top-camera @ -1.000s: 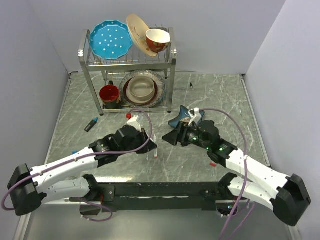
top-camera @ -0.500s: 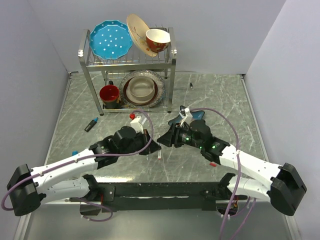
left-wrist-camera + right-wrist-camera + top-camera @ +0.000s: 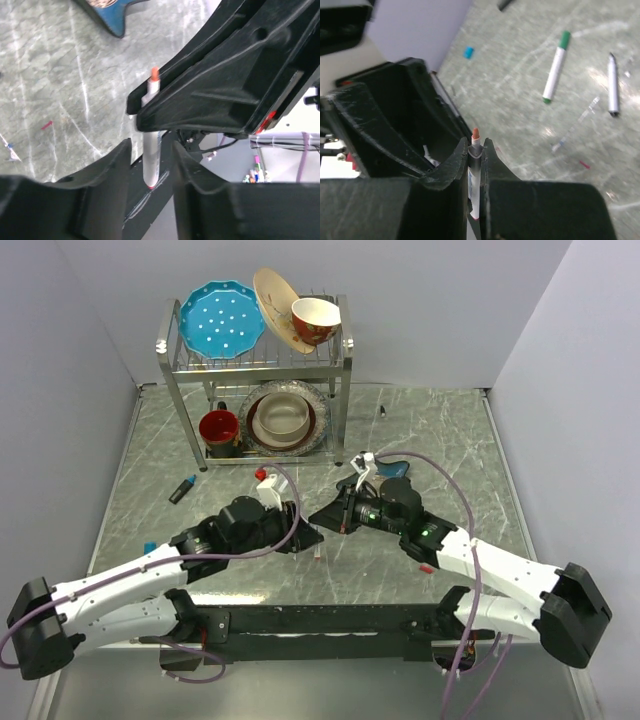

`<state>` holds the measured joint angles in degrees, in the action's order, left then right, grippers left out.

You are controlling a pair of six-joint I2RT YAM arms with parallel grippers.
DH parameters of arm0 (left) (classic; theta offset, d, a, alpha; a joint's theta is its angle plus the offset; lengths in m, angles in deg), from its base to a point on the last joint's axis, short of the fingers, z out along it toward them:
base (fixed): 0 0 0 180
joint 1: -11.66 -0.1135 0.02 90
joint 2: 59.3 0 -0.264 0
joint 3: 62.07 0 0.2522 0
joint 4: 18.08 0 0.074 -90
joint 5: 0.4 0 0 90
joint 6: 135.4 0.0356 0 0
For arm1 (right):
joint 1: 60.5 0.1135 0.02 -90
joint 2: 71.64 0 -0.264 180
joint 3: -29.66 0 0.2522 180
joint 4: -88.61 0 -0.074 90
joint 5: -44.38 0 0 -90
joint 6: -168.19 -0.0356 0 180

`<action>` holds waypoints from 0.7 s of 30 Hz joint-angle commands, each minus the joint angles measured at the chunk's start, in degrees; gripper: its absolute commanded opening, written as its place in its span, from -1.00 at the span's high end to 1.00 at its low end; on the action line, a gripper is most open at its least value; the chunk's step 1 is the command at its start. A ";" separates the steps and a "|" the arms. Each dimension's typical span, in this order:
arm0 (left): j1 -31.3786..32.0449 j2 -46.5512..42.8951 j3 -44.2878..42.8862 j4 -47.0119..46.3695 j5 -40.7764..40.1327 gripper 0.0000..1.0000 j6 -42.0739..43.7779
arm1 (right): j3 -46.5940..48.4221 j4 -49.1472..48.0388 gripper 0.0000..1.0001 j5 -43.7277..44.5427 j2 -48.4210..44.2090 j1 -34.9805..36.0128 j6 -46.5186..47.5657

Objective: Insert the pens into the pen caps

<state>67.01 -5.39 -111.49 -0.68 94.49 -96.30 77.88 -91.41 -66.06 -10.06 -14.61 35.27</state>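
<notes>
Grey marbled table (image 3: 440, 440), pale lilac walls (image 3: 430, 310), steel dish rack (image 3: 347, 390)

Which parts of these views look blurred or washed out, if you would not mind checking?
Top external: washed-out glare near the table's front edge, left of centre, sharp throughout. Left wrist: its own fingers are dark foreground blur, the red-tipped pen clearer. Right wrist: the green pen and black-tipped pen look soft, with glare on the marble between them.

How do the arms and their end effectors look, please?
The left arm and right arm have white links with black joints; a purple cable follows each. Green lights glow on the right arm. The left end effector and right end effector are black, wedge-fingered.
</notes>
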 commanded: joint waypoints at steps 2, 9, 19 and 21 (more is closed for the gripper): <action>0.20 -4.25 0.68 -4.96 1.71 0.04 1.23 | -0.09 -7.05 1.00 -0.47 -6.20 0.43 -1.55; 0.28 -3.81 1.29 -8.46 6.27 0.07 1.59 | -0.97 -8.72 1.00 0.58 -9.72 0.43 -4.02; 0.20 -0.30 0.94 -11.55 12.60 0.82 2.29 | -1.41 -7.32 1.00 4.01 -10.52 0.43 -4.46; 0.19 -0.21 1.03 -11.46 12.52 0.98 2.47 | -0.89 -5.74 1.00 5.06 -10.43 0.52 -4.37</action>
<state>67.03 -6.16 -110.73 -9.75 104.17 -94.72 75.96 -95.54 -63.94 -19.24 -14.50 31.03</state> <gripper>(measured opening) 0.138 0.182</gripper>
